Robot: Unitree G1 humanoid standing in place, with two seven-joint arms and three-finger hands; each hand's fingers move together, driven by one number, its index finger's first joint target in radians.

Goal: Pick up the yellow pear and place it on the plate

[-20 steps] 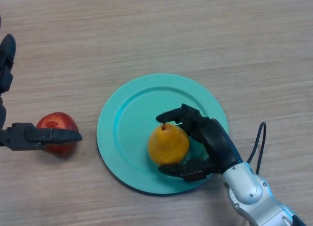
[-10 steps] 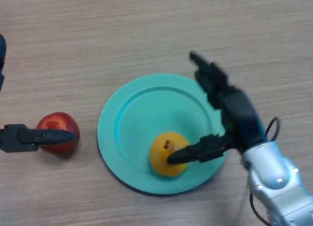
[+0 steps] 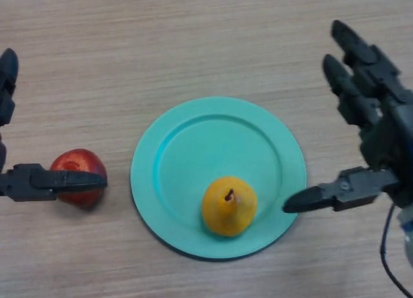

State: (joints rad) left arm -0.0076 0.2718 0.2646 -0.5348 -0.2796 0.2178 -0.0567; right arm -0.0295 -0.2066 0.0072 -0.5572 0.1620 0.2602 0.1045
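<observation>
While the right hand (image 3: 377,140) hangs at the right side of the desk (image 3: 193,46), its fingers (image 3: 355,69) are spread straight toward the far side and its thumb (image 3: 322,196) points left, ending at the right rim of the plate (image 3: 193,149) and holding nothing. Clear of that hand, the yellow pear (image 3: 228,206) sits on the near part of the teal plate, stem up, its skin orange-yellow and smooth. At the left edge, the left hand (image 3: 39,182) hovers with its thumb above a red apple (image 3: 77,175).
</observation>
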